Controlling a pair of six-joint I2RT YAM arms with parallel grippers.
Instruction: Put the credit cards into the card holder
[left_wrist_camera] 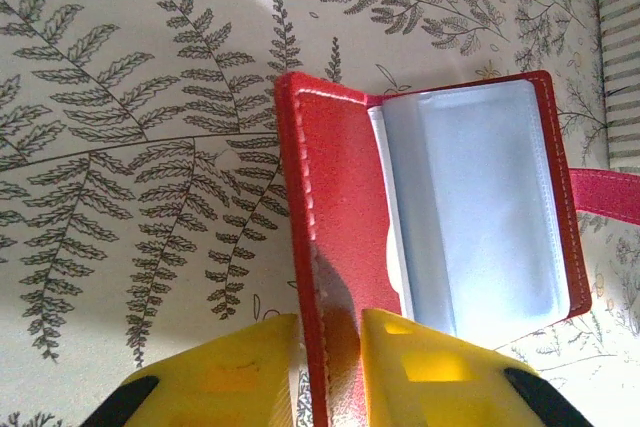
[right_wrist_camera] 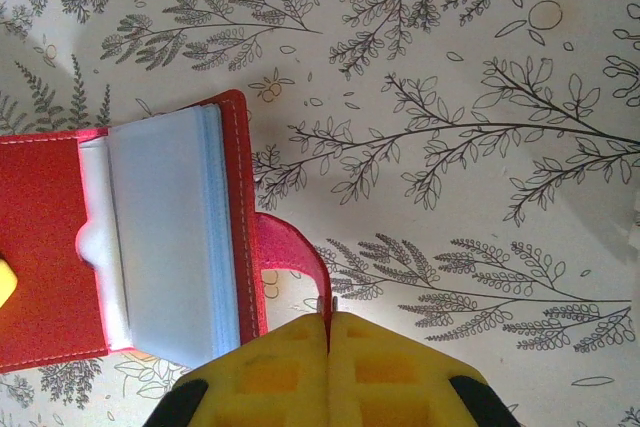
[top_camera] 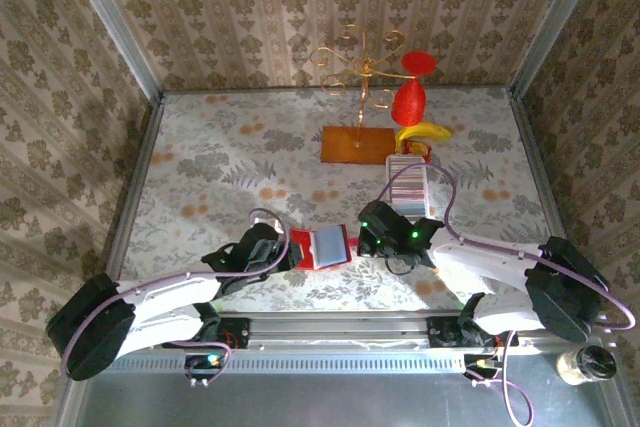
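card holder (top_camera: 328, 245) lies open on the floral bench (top_camera: 220, 167), near edge centre, between the two pincers. red covers flat, grey-blue pockets face up (left_wrist_camera: 470, 207).

left pincer (top_camera: 290, 250) is at the holder's left side. in the left wrist view the left pincer (left_wrist_camera: 330, 337) is narrow, and the red left cover shows in the gap between the yellow fingers (left_wrist_camera: 240, 372). cannot tell if it is clamping the cover or only over it.

right pincer (top_camera: 368, 239) is at the holder's right side. in the right wrist view the right pincer (right_wrist_camera: 328, 322) is closed tight on the end of the snap tab (right_wrist_camera: 290, 247). the tab arches up off the bench from the holder's right cover (right_wrist_camera: 160, 237) to the fingertips.

credit cards (top_camera: 410, 190) stand in a row on edge in a long white tray (top_camera: 408, 159), just far-right of the holder, apart from it. no card in either pincer.

further back: orange-brown base (top_camera: 350, 144) with a gold wire stand (top_camera: 358, 62), a red vase-like thing (top_camera: 410, 99) and a yellow banana (top_camera: 422, 133) just beyond the tray. a small jar (top_camera: 585, 365) sits at the near right corner, off the bench.
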